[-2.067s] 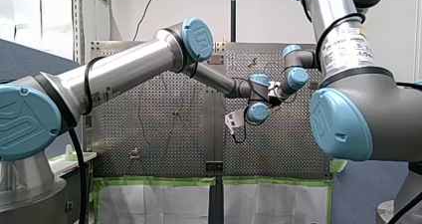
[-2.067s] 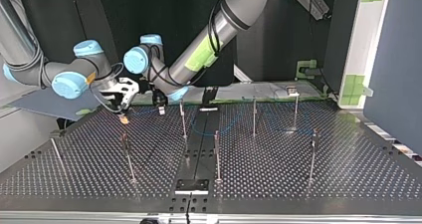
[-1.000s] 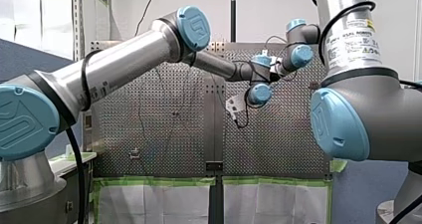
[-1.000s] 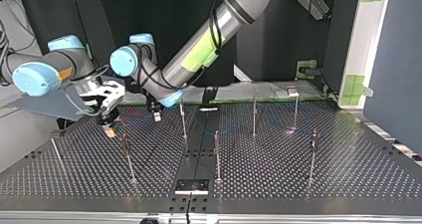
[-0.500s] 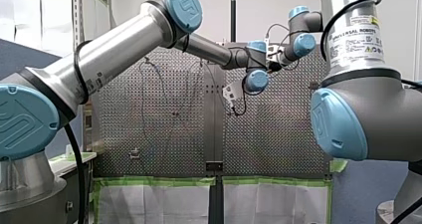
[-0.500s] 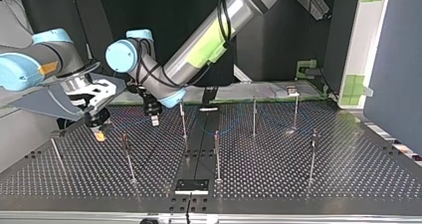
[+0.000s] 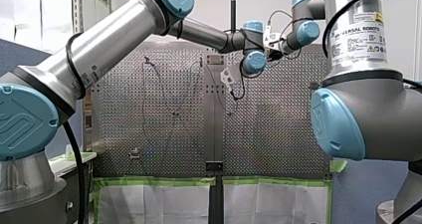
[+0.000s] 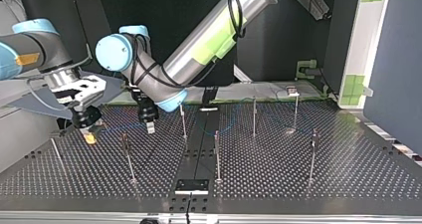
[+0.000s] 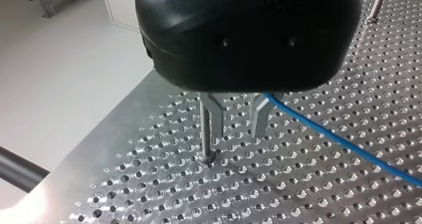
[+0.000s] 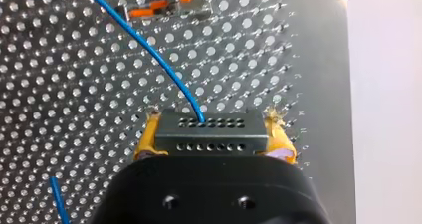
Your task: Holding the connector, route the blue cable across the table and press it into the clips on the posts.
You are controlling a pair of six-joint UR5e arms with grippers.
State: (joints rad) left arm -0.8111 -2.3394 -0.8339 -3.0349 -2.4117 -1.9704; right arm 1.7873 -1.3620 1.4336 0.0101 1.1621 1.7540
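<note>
Top view: you see my right gripper (image 8: 90,136) low over the perforated table (image 8: 298,174), at the view's left. Left wrist view: my left gripper (image 9: 236,132) holds its fingers apart, the blue cable (image 9: 318,128) just beside one. Right wrist view: yellow pads (image 10: 148,139) clamp the connector (image 10: 208,133).

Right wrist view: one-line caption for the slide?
Yellow-padded right gripper clamps the grey multi-hole connector, thin blue cable trailing over the perforated metal table.
</note>
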